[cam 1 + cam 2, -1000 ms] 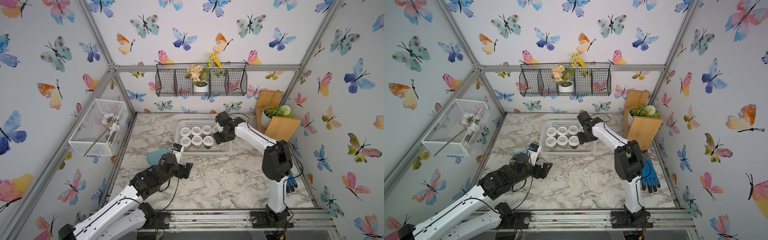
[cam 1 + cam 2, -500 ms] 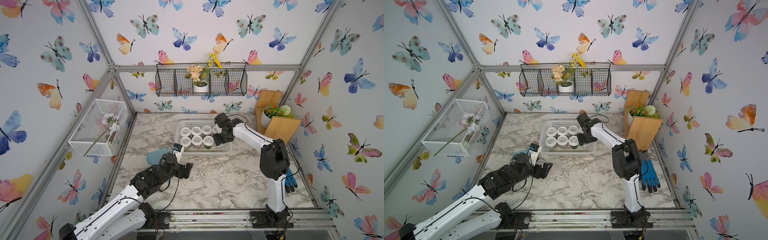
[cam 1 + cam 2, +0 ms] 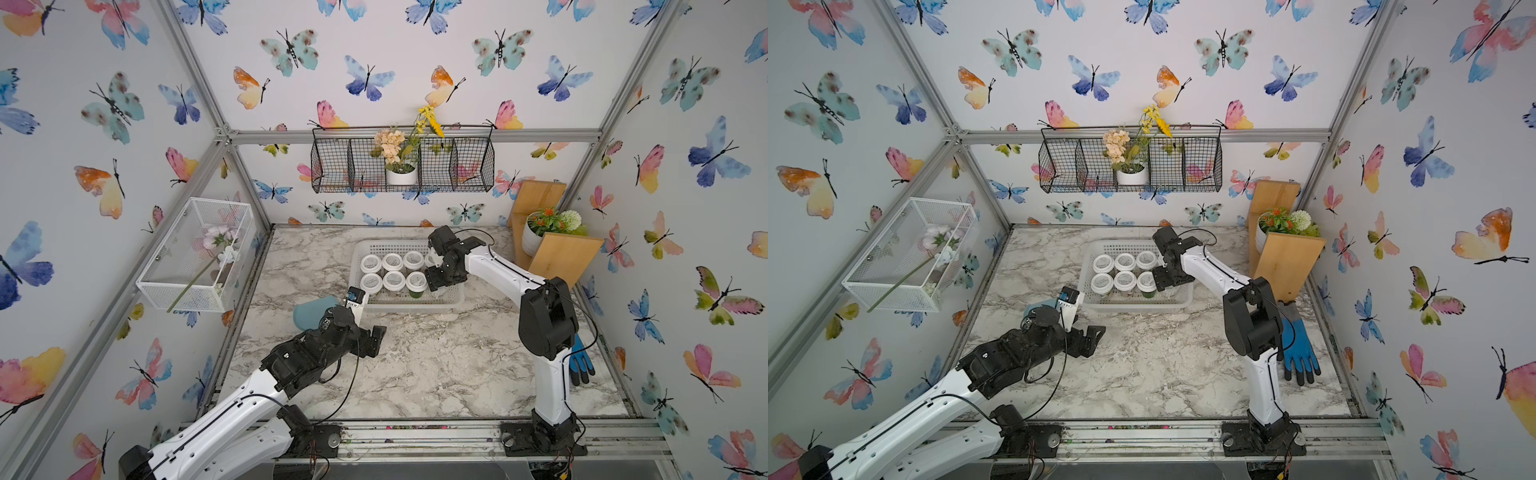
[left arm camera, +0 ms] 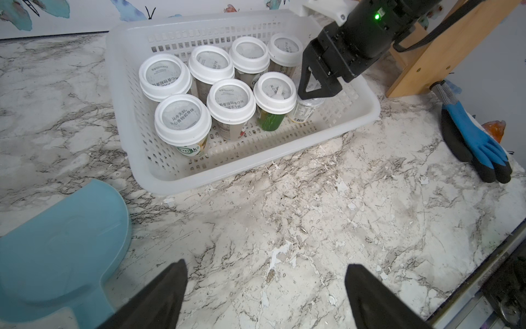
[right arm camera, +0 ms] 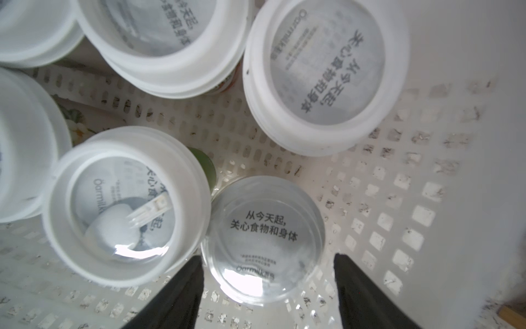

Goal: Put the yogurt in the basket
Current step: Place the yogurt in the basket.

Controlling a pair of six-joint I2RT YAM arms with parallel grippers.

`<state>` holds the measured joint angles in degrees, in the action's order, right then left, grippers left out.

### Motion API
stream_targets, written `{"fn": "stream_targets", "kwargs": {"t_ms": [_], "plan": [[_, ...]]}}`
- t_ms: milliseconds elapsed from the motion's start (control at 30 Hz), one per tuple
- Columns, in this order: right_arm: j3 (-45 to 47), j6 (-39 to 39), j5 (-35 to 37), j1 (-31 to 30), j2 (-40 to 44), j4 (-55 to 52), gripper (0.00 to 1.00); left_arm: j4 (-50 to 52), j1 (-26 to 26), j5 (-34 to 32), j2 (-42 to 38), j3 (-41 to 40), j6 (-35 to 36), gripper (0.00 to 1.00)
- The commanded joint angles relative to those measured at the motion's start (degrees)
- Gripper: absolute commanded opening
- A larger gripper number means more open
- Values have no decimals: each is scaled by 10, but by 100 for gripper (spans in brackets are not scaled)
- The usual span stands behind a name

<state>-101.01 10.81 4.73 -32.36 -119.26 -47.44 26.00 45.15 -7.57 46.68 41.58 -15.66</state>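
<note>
The white perforated basket point(image 3: 415, 305) point(image 3: 1138, 306) point(image 4: 367, 114) stands at the back middle of the marble table. Several yogurt cups with white-rimmed lids point(image 3: 392, 280) point(image 3: 1124, 281) point(image 4: 230, 99) stand upright in it in two rows. A flat-lidded yogurt cup point(image 5: 263, 239) point(image 4: 306, 109) stands on the basket floor at the right end of the near row. My right gripper point(image 3: 436, 282) point(image 3: 1163, 284) point(image 5: 267, 256) hangs over it, open, with a gap beside one finger. My left gripper point(image 3: 372, 336) point(image 3: 1092, 336) point(image 4: 266, 263) is open and empty, low over bare marble in front of the basket.
A teal plastic scoop point(image 3: 309, 311) point(image 4: 57, 242) lies beside my left wrist. A blue glove point(image 3: 579, 365) point(image 4: 472, 136) lies at the right edge. A wooden stand with a plant pot point(image 3: 552, 249) fills the back right corner. A black wire basket point(image 3: 401, 166) and a white mesh box point(image 3: 195, 253) hang on the walls.
My right gripper has shifted slightly over the basket's right end and its jaws have opened off the flat-lidded cup. The left arm has not moved.
</note>
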Motion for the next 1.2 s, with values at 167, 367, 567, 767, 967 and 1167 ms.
{"fn": "stream_targets", "kwargs": {"t_ms": [167,367,567,767,967,1167], "plan": [[-13,-9,29,3,17,-21,77,-2,4,7,4,-5,5,92],[8,-5,21,3,32,-21,76,-3,3,8,3,-5,5,92],[34,-6,12,3,56,-8,69,-3,4,10,7,-5,6,93],[49,-9,4,3,66,-5,65,-4,4,10,7,-5,8,92],[59,-9,-2,1,66,1,64,-5,4,12,10,-5,8,93],[61,-8,-5,-2,58,7,64,-5,3,13,12,-5,8,92]]}}
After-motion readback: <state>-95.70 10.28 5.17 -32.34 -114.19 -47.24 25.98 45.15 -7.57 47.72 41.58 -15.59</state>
